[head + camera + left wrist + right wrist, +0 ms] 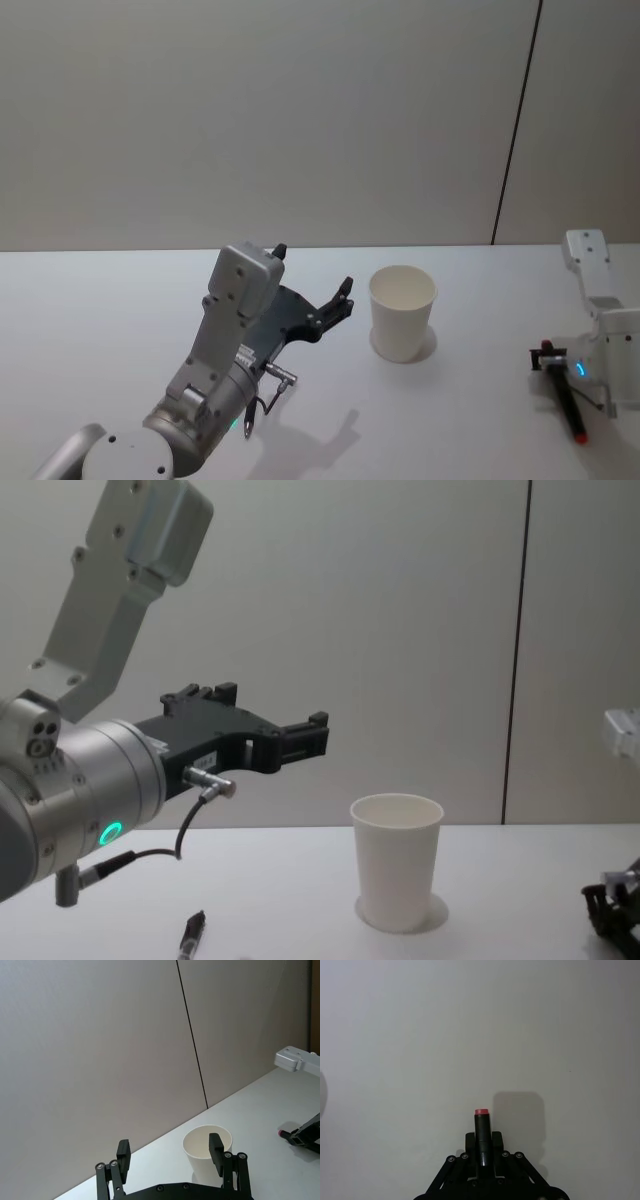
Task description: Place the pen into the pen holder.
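Left gripper point(169, 1145): raised above the desk point(100, 320), fingers spread, holding nothing, just left of the white paper cup point(403, 310). Cup: upright, mid-desk. Right gripper point(482, 1147): near the desk's right edge, clenched on black pen point(481, 1125), red-tipped. Second dark pen point(192, 935): lying near the front edge.

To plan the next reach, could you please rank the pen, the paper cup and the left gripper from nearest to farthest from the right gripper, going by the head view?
1. The pen: clamped in the right gripper itself, on the far right.
2. The paper cup: upright near the middle, to the left of that gripper.
3. The left gripper: open, past the cup on its left side.
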